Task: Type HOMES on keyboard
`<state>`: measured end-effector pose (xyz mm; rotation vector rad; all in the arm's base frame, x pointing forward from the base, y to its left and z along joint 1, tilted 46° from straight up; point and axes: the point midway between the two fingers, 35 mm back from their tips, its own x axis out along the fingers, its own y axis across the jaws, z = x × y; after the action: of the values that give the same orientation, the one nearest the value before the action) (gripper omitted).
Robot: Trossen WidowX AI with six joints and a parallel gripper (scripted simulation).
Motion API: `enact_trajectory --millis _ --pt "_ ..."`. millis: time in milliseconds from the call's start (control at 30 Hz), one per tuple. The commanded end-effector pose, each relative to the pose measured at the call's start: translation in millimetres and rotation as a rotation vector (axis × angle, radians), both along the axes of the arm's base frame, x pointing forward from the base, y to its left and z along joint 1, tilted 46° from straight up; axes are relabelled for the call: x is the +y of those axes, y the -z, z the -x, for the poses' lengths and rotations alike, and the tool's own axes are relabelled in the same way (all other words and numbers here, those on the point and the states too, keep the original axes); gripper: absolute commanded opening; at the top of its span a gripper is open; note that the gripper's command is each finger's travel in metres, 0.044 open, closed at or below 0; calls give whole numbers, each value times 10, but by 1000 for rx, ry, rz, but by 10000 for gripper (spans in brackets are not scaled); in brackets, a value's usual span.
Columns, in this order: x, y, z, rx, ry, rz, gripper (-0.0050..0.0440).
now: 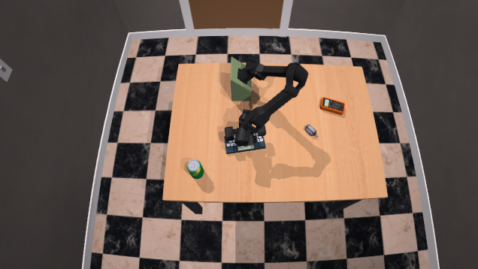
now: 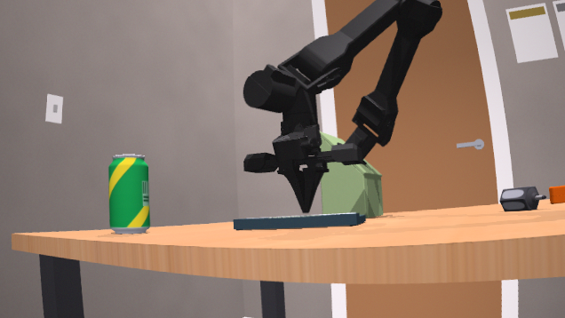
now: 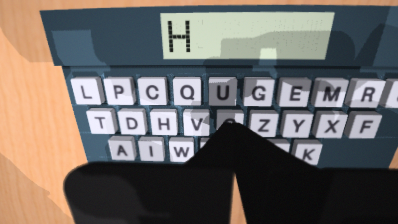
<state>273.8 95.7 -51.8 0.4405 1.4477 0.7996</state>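
A dark blue keyboard (image 1: 245,147) lies near the middle of the wooden table; it also shows in the side view (image 2: 298,220) and fills the wrist view (image 3: 225,85). Its screen (image 3: 247,35) reads "H". My gripper (image 3: 230,130) is shut and empty, pointing down, with its tip on the O key (image 3: 229,121) in the middle row, between V and Z. In the side view the fingertips (image 2: 306,208) touch the keyboard's top. The H key (image 3: 163,121) sits two keys to the left of the tip. The fingers hide the middle of the bottom row.
A green and yellow can (image 1: 195,168) stands at the front left of the table. A green block (image 1: 240,80) stands at the back by the arm's base. An orange multimeter (image 1: 332,105) and a small grey object (image 1: 310,130) lie to the right.
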Motion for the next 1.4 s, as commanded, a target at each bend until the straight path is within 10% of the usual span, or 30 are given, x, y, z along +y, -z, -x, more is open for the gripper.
enact_trajectory --millis 0,1367 --pt "37 21 2 -3 2 -3 -50" --pt "66 35 -17 -13 0 -2 -50"
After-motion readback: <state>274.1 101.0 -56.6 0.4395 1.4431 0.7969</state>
